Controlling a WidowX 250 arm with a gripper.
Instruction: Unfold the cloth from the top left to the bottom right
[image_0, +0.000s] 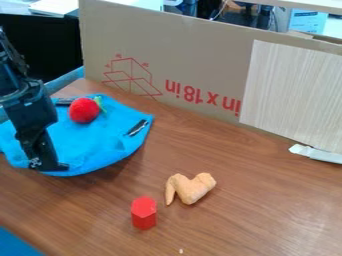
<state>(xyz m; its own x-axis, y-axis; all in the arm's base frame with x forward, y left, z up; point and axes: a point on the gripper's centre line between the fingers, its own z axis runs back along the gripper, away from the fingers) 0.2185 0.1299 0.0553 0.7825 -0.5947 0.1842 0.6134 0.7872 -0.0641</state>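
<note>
Roughly, rumpled blue fabric cloth (100, 146) lies mostly beyond and right of black robot fingers (48, 164); can't tell if open.

Red block (143, 213), tan toy wing (192, 188), cardboard (190, 55), possibly a toy strawberry (83, 110)
</note>
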